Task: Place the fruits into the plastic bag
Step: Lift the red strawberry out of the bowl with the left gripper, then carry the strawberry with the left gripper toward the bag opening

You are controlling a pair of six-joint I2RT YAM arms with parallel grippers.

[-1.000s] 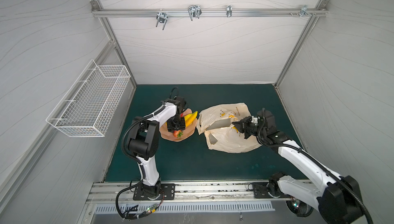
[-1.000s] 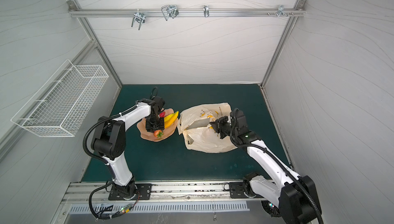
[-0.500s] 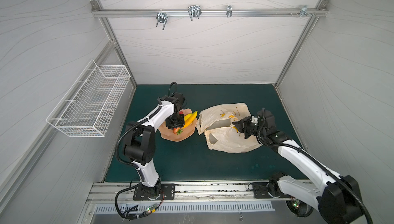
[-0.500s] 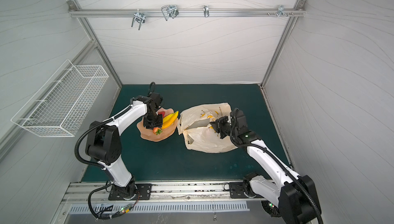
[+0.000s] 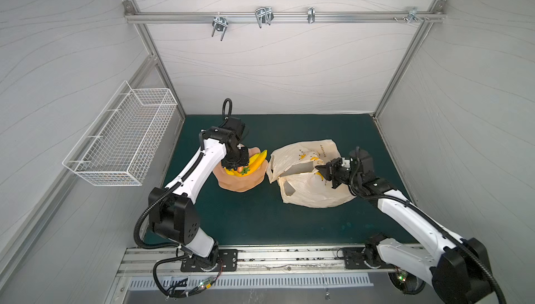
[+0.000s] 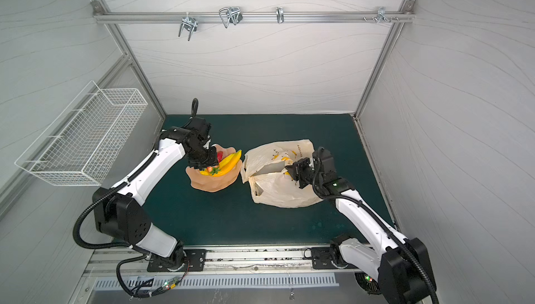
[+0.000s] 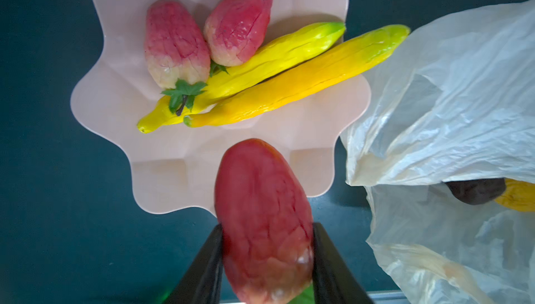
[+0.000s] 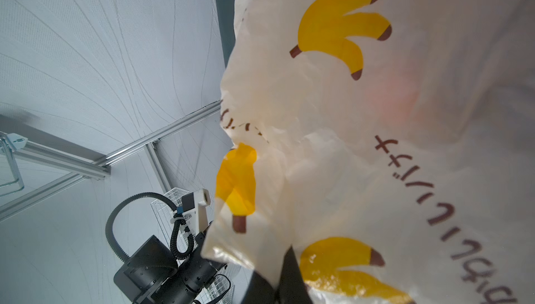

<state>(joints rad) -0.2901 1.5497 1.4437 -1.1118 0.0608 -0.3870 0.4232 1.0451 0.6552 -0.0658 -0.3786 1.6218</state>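
My left gripper is shut on a red strawberry and holds it well above the peach-pink dish. Two more strawberries and two yellow bananas lie in that dish. In both top views the left gripper hangs over the dish. The plastic bag lies right of the dish. My right gripper is shut on the bag's upper edge and keeps the mouth open. Inside the mouth lie a dark piece and a yellow fruit.
A white wire basket hangs on the left wall. A metal rail with hooks runs across the back wall. Green mat lies in front of the dish and the bag.
The left gripper has risen from among the fruits in the dish with the strawberry between its jaws. The right arm and the bag have stayed still.
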